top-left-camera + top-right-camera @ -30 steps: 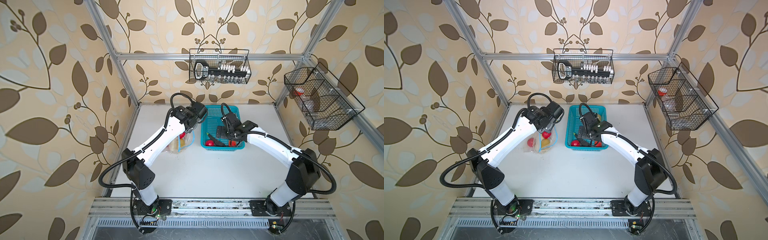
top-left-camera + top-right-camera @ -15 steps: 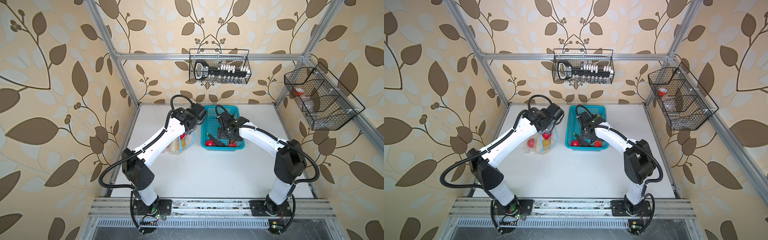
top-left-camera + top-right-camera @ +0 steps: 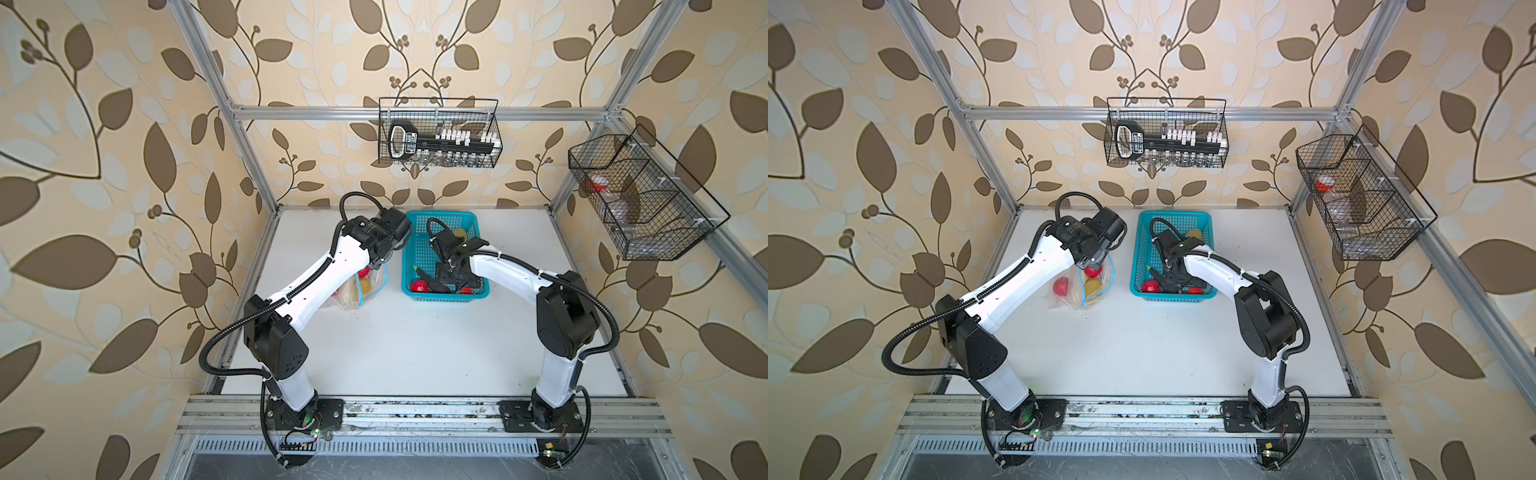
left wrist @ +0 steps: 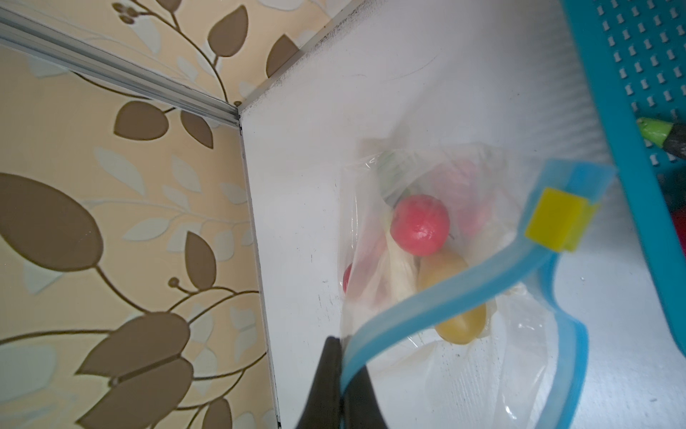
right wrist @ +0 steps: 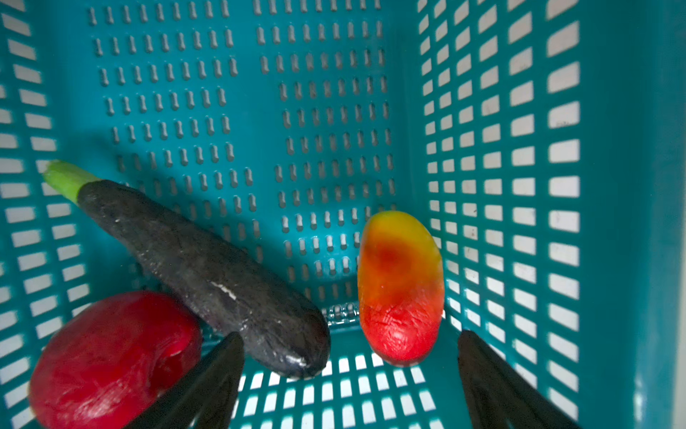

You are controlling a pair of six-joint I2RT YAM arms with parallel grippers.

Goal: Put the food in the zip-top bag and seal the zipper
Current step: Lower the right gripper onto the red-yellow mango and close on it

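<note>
The clear zip-top bag (image 4: 464,375) hangs left of the basket in both top views (image 3: 368,286) (image 3: 1090,286). My left gripper (image 4: 339,386) is shut on its light-blue zipper (image 4: 445,297), and the yellow slider (image 4: 557,219) sits at the far end. A red tomato (image 4: 419,224) and a yellow potato (image 4: 460,323) lie inside. My right gripper (image 5: 350,371) is open low in the turquoise basket (image 3: 442,214). The dark eggplant (image 5: 208,267) and orange-red mango (image 5: 401,286) lie between its fingers. A red tomato (image 5: 111,356) lies outside one finger.
A yellowish piece (image 3: 459,233) lies at the basket's far end. A black wire basket (image 3: 438,133) hangs on the back wall and another (image 3: 640,199) on the right wall. The side wall and frame post (image 4: 256,260) stand close beside the bag.
The right arm has folded at the elbow and its gripper has sunk toward the near end of the basket. The left gripper and bag have stayed put.
</note>
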